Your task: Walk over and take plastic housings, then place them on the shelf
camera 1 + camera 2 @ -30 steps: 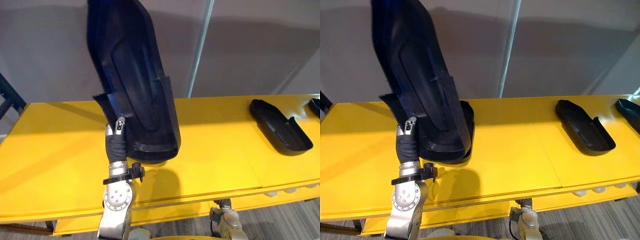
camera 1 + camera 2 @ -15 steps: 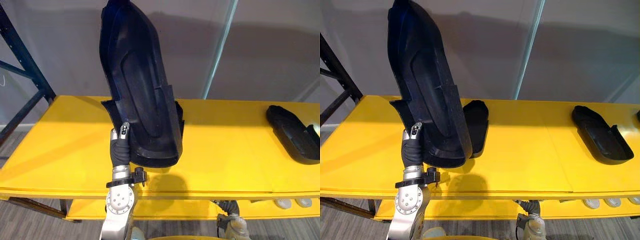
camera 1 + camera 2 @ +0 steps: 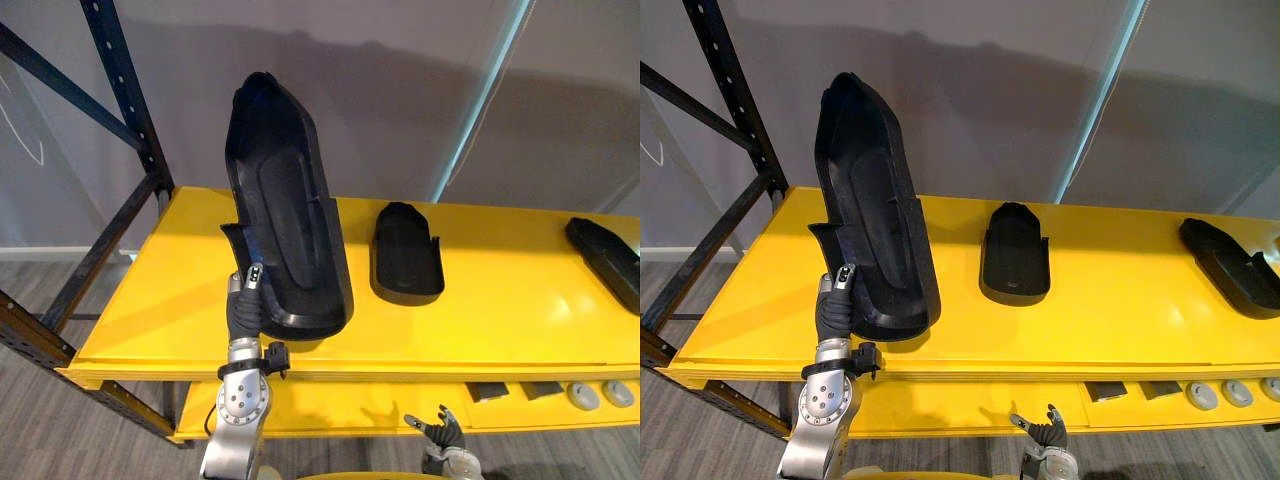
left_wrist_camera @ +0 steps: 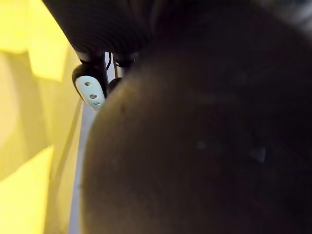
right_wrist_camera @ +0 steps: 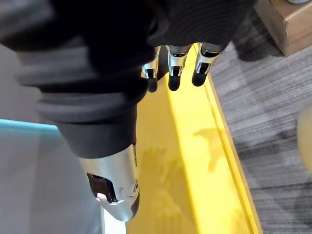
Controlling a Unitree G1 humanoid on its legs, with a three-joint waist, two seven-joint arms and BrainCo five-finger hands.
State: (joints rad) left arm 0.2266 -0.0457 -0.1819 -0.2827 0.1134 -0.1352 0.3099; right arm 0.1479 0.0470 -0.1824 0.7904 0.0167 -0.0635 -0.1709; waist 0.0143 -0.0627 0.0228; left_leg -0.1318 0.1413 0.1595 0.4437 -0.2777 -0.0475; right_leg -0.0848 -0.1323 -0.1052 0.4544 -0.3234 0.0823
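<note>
Left hand (image 3: 245, 310) holds a tall black plastic housing (image 3: 285, 235) upright over the yellow table (image 3: 500, 330), thumb seemingly pinching its base; top-heavy, it could tip. Right hand (image 3: 443, 445) hangs below the table, fingers loose.

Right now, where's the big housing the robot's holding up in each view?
Left eye view: held housing upright, left of centre, above the left hand.
Right eye view: upright, further left.
Left wrist view: the dark mass up close.
Shared landmark: yellow shelf, in all four.
</note>
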